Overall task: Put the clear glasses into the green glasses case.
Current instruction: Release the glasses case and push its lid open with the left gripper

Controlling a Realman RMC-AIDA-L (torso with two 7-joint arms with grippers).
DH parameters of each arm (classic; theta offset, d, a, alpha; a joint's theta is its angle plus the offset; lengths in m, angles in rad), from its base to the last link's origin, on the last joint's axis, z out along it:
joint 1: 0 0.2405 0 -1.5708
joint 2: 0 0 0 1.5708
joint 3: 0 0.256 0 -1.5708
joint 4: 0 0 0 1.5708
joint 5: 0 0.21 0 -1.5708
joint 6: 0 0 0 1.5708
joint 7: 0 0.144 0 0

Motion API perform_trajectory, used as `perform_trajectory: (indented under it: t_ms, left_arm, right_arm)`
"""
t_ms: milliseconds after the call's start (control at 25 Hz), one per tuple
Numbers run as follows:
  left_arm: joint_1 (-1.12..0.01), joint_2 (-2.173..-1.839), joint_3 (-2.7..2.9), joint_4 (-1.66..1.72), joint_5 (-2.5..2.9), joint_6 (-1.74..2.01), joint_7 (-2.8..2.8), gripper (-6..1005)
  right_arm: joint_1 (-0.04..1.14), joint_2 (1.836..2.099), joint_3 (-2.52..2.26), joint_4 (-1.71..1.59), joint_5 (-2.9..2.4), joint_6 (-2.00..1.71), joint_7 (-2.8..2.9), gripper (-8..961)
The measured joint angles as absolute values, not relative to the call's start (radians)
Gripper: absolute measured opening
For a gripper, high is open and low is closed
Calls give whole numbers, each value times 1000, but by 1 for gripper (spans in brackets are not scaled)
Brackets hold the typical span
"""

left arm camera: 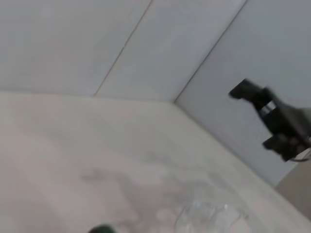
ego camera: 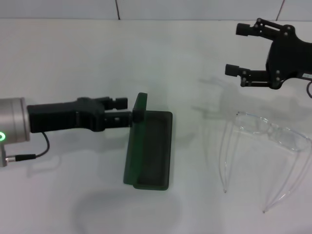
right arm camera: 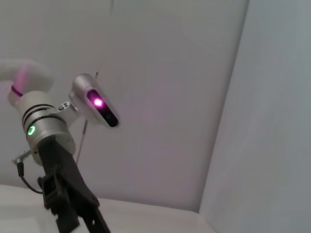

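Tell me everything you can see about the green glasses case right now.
The green glasses case is a dark green, rounded-corner hard shell lying open on the white table, its dark-lined tray empty. The lid stands up along the tray's left edge, and the left hand is at the lid's far top corner, not holding it. The clear glasses lie apart to its right.

I see a plain white tabletop (ego camera: 73, 63) filling the head view, matte and evenly lit, with soft shadows on it. Behind it stands a pale grey panelled wall (ego camera: 195, 9) with thin dark seams. From the wrist views, two such walls (left arm camera: 146, 48) meet in a corner.
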State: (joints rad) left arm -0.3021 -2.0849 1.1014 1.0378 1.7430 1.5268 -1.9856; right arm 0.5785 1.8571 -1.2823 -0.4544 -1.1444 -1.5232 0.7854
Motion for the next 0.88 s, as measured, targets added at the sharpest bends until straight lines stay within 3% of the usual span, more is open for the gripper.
perform_trajectory:
  t_ms: [880]
  left_arm:
    - [-241, -2087, 1227, 1233, 1899, 1306, -2170, 851]
  right_arm:
    - [587, 1878, -1281, -484, -1174, -1504, 791, 838]
